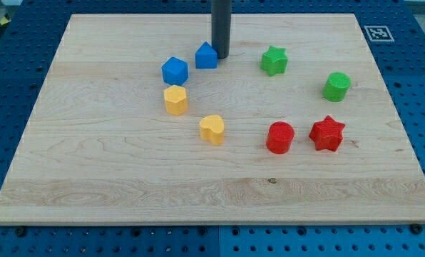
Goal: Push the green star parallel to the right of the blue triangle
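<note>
The green star (274, 61) lies on the wooden board at the upper middle right. The blue triangle-like block (207, 55) lies to its left, at about the same height in the view. My tip (221, 56) stands right next to the blue triangle's right side, touching or nearly touching it. The green star is well to the right of my tip, with bare board between them.
A blue hexagonal block (175, 71) lies left of the triangle. A yellow hexagonal block (175, 100) and a yellow heart (212, 129) lie below. A green cylinder (336, 86), a red cylinder (279, 137) and a red star (327, 133) lie at the right.
</note>
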